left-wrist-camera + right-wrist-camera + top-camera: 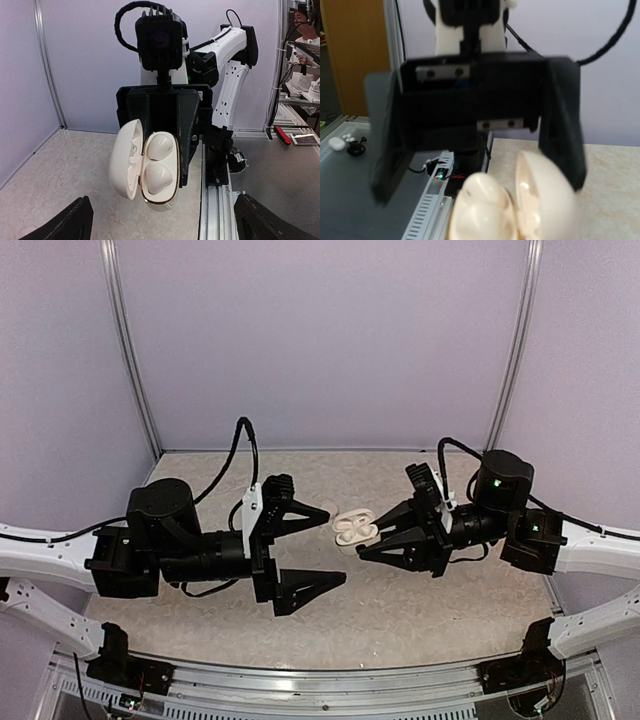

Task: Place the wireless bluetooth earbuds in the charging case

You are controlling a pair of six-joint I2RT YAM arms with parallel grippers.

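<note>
Charging case: glossy white rounded clamshell with a gold-toned rim. Its hinged lid is swung open. It is pinched at the tips of the right jaws, just beyond the tips of the left jaws.
Earbuds: two smooth white plastic buds, each seated in its own well, one above the other in the left wrist view.
Right jaws: closed narrow on the case body.
Left jaws: spread wide, gripping nothing; black wedge-shaped fingers.
Desk: speckled beige, matte, flat.

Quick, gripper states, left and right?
Left gripper: open, holding nothing.
Right gripper: closed on the open charging case.
</note>
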